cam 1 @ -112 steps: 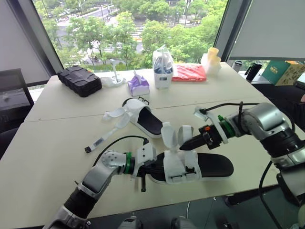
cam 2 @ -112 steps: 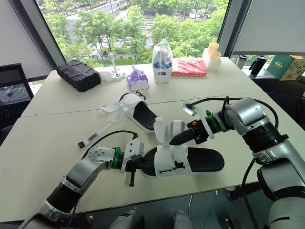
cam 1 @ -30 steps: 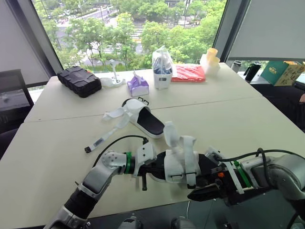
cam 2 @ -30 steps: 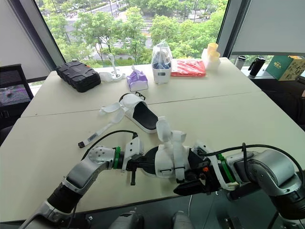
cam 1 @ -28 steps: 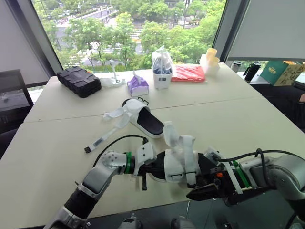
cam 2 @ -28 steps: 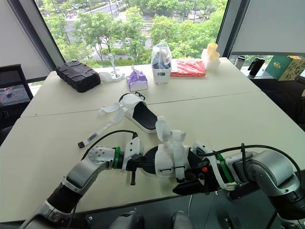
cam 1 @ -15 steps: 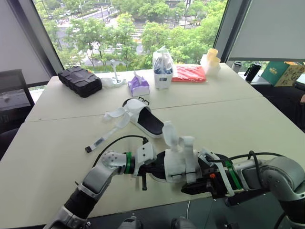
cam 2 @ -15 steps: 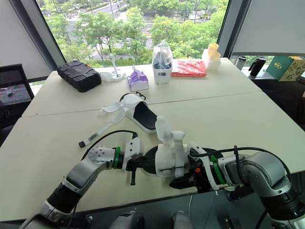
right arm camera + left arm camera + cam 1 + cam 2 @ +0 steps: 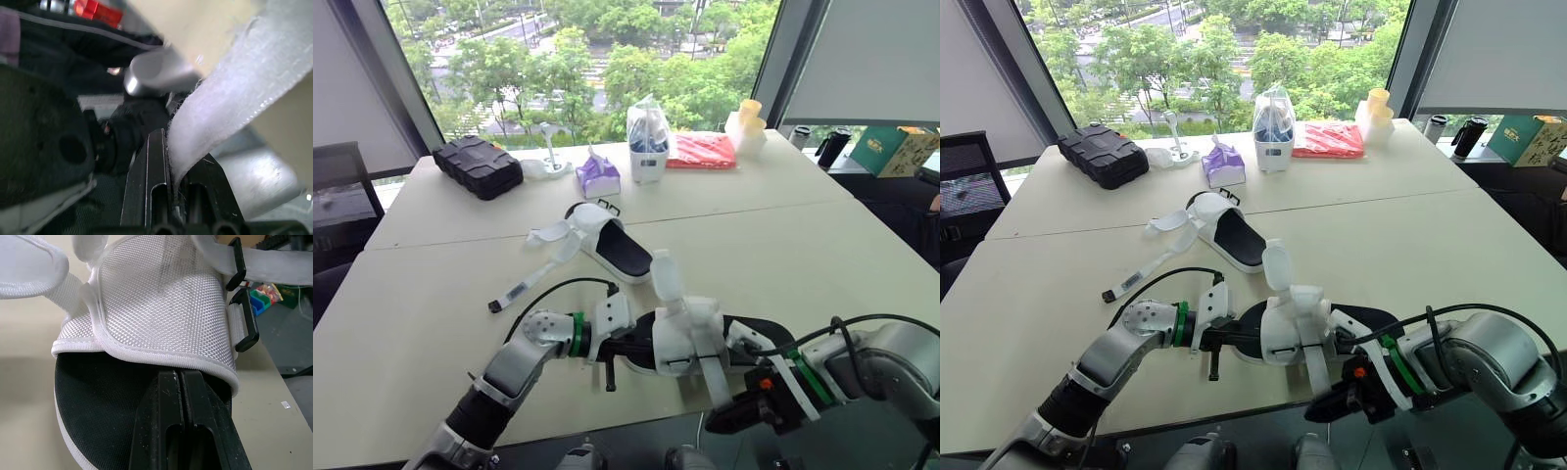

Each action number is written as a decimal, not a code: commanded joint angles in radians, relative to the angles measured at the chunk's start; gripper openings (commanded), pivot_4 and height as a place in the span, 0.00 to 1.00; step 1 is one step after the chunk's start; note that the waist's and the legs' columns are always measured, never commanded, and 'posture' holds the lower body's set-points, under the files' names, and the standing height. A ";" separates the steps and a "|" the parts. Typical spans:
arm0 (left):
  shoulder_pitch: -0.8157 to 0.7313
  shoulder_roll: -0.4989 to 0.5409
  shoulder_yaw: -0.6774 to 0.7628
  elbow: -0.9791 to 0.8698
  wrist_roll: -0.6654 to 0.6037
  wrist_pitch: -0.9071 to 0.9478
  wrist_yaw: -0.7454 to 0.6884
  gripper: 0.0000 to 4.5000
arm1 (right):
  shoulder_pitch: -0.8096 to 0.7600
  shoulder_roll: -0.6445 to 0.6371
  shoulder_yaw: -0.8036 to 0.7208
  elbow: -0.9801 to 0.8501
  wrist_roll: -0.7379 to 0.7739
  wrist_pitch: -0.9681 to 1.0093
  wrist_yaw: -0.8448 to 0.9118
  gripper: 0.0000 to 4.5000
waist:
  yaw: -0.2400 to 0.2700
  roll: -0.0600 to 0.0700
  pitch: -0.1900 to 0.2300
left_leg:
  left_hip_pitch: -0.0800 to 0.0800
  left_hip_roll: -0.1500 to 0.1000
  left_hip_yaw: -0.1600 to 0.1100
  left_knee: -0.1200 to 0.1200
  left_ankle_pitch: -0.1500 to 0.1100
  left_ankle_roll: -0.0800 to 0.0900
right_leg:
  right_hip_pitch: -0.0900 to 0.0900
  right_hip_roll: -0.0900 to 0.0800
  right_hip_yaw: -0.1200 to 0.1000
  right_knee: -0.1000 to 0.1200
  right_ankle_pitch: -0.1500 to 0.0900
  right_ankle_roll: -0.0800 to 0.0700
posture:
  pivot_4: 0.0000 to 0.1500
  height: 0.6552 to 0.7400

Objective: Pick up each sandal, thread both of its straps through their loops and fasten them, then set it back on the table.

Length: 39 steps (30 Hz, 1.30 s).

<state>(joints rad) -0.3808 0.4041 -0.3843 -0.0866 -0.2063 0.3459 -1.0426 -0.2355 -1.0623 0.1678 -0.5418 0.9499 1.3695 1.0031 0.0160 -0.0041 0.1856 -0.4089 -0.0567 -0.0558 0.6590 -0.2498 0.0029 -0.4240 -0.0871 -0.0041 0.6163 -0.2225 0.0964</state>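
Observation:
The near sandal point(image 9: 754, 338), black sole with a white mesh upper point(image 9: 161, 308), lies at the table's front edge. My left gripper point(image 9: 631, 345) is shut on its toe end, with the fingers point(image 9: 168, 406) pressed together on the footbed under the upper. One white strap point(image 9: 713, 377) runs from the upper down past the table edge into my right gripper point(image 9: 715, 427), which is shut on it point(image 9: 230, 112). The sandal's other strap point(image 9: 662, 279) stands up loose. A second sandal point(image 9: 612, 243) lies mid-table with its straps spread open.
Along the back stand a black case point(image 9: 477, 166), a purple tissue pack point(image 9: 597, 174), a clear bag point(image 9: 647, 132), a red packet point(image 9: 702, 150) and stacked cups point(image 9: 750, 122). A slim white stick point(image 9: 519, 291) lies left of the second sandal. Cables trail from both wrists.
My right gripper has left the top of the sandal, taken the strap at its near side and drawn it down past the table edge. The left gripper has stayed put.

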 commanded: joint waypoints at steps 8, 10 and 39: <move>-0.007 0.050 -0.057 -0.035 0.044 0.001 -0.029 0.00 | 0.096 -0.168 0.024 -0.150 -0.024 -0.151 0.167 0.01 | 0.000 0.000 0.000 | 0.000 0.000 0.000 0.000 0.000 0.000 | 0.000 0.000 0.000 0.000 0.000 0.000 | 1.00 1.00; -0.011 0.057 -0.063 -0.032 0.048 -0.002 -0.038 0.00 | 0.122 -0.207 0.015 -0.180 -0.028 -0.185 0.200 0.01 | 0.000 0.000 0.000 | 0.000 0.000 0.000 0.000 0.000 0.000 | 0.001 0.000 0.000 0.000 0.000 0.000 | 1.00 1.00; -0.032 0.050 -0.078 0.011 0.068 -0.043 -0.046 0.00 | -0.283 0.025 -0.089 0.191 0.046 -0.090 0.025 0.01 | -0.001 0.000 0.000 | 0.000 0.000 -0.001 0.002 -0.001 0.001 | 0.002 -0.001 0.001 -0.001 -0.001 -0.003 | 1.00 1.00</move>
<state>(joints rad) -0.4170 0.4496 -0.4430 -0.0862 -0.1625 0.2983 -1.0883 -0.4793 -1.0538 0.0998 -0.3990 1.0029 1.2605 1.0630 0.0147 -0.0042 0.1851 -0.4086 -0.0563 -0.0565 0.6614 -0.2503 0.0035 -0.4216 -0.0885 -0.0035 0.6150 -0.2235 0.0934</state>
